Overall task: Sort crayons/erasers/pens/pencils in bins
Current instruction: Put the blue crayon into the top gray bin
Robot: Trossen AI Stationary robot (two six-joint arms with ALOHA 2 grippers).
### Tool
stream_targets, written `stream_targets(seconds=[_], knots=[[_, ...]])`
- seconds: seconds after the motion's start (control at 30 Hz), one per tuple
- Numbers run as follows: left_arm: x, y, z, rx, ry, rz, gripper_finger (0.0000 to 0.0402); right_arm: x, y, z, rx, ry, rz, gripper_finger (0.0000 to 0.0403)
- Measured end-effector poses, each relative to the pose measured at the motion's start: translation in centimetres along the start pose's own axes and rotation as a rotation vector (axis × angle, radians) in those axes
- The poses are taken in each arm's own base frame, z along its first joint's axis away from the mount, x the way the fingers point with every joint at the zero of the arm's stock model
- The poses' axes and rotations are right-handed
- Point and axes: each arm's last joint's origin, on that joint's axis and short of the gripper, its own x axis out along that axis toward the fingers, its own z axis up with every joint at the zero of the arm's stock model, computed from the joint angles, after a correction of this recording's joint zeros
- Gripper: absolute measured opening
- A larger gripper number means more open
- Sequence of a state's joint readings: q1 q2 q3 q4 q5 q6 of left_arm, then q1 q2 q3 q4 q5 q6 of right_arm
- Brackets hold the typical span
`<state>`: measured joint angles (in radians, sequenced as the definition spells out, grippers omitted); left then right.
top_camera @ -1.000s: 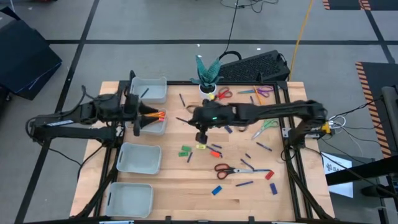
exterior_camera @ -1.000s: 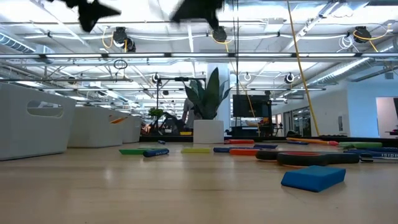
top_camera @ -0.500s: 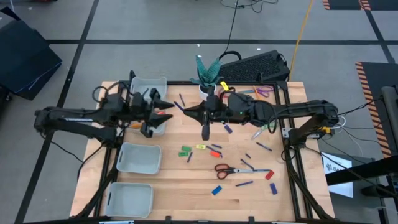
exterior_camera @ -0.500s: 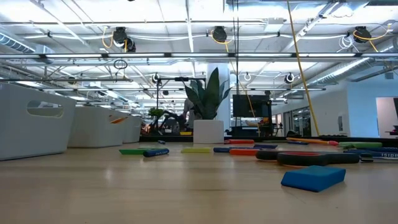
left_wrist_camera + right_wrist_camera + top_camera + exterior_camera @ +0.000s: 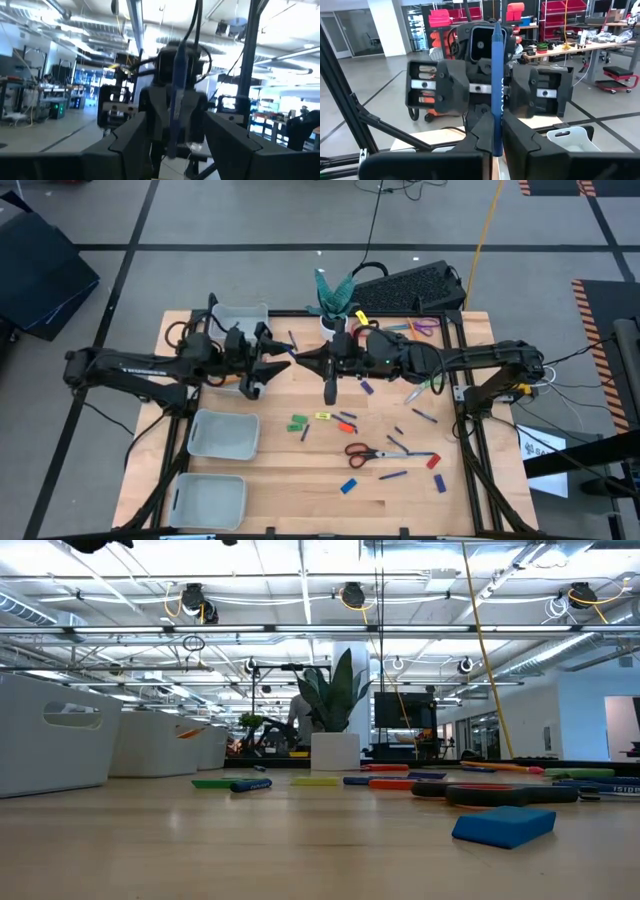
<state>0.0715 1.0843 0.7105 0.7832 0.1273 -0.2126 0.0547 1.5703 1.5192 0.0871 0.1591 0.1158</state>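
Two grippers face each other tip to tip at upper centre of the high view. The right gripper (image 5: 306, 360) pinches a dark blue pen (image 5: 497, 85) upright between its fingers, the pen pointing at the left gripper (image 5: 283, 359), whose jaws stand wide apart. White lettering on the pen is unreadable. Bins (image 5: 226, 435) sit left.

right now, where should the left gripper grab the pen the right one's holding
Take the pen by its free length, the part that sticks out past the right gripper, which clamps one end. The left gripper faces it head-on and is open, so it should probably come straight forward and close across the slim shaft, clear of the right fingers.
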Motion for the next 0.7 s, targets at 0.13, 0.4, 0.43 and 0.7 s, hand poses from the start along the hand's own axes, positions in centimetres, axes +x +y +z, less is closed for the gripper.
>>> stream_targets(seconds=[0.13,0.4,0.43,0.7], knots=[[0.1,0.1,0.3,0.006,-0.045,0.007,0.017,0.0,-0.1,-0.1,0.002,0.01,-0.004,0.0017],[0.1,0.6,0.3,0.004,-0.044,0.047,0.0081,0.2,-0.3,-1.5,0.025,0.023,-0.031,0.0017],[0.1,0.6,0.3,0.002,-0.044,0.056,0.0075,0.2,-0.3,-1.6,0.025,0.026,-0.035,0.0017],[0.1,0.8,0.1,-0.015,-0.023,0.071,0.0056,0.3,-0.4,-1.7,0.052,-0.021,-0.029,0.0017]])
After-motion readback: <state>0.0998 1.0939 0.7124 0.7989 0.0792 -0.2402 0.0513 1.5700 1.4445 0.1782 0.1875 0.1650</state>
